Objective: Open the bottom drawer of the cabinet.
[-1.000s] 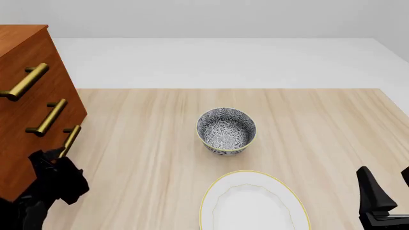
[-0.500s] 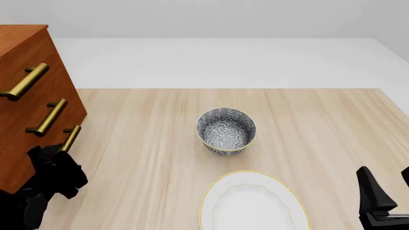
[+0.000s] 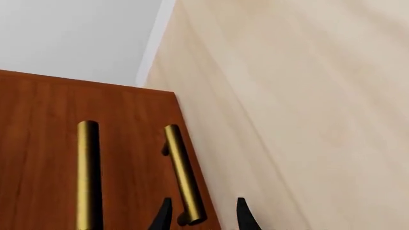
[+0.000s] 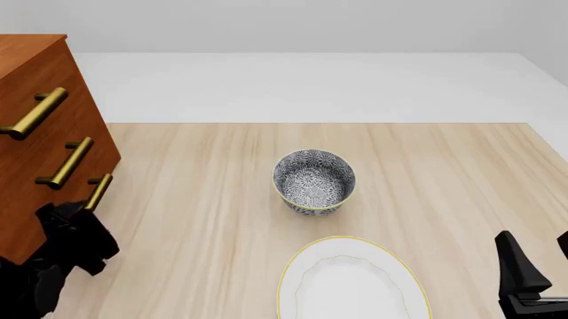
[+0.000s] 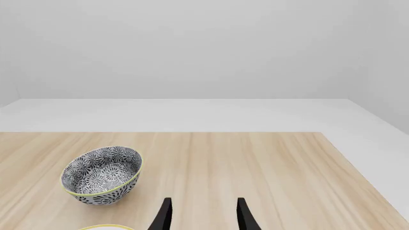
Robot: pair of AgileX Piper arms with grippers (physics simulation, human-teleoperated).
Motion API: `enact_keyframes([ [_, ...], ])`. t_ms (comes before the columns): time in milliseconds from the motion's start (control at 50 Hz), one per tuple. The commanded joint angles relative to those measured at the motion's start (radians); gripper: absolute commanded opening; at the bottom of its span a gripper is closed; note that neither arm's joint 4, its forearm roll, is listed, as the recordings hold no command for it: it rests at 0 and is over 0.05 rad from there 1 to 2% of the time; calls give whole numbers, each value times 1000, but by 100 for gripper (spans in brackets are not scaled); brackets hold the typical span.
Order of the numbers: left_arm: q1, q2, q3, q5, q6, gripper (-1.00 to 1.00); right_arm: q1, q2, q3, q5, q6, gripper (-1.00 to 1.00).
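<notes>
Brass marks the target: the bottom drawer's bar handle (image 3: 185, 177) sits between the spread fingertips of the left gripper (image 3: 201, 213), which straddles the bar's end without clamping it, placed for a grip and a pull. The bottom drawer (image 4: 53, 219) sits flush in the cabinet (image 4: 36, 133) at the table's (image 4: 222, 199) left edge, not yet opened. The right gripper (image 5: 201, 213) idles apart near the patterned bowl (image 4: 314, 181) and white plate (image 4: 353, 282), well clear of the cabinet.
</notes>
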Motion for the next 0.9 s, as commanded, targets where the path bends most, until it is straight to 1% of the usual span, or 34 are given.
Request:
enact_keyframes([
  [20,24,29,-7,-11,0,100,0,0,0,0,0,100],
  [520,52,43,-51,26,20,100,0,0,0,0,0,100],
  [620,60,59,-51,16,30,100,0,0,0,0,0,100],
  [640,48,74,-36,-17,51,100,0,0,0,0,0,100],
  [660,53,85,-29,-47,68,-100,0,0,0,0,0,100],
  [680,56,72,-37,-24,53,-100,0,0,0,0,0,100],
  [720,57,87,-30,-36,68,-100,0,0,0,0,0,100],
  [900,51,102,-30,-52,81,-100,0,0,0,0,0,100],
])
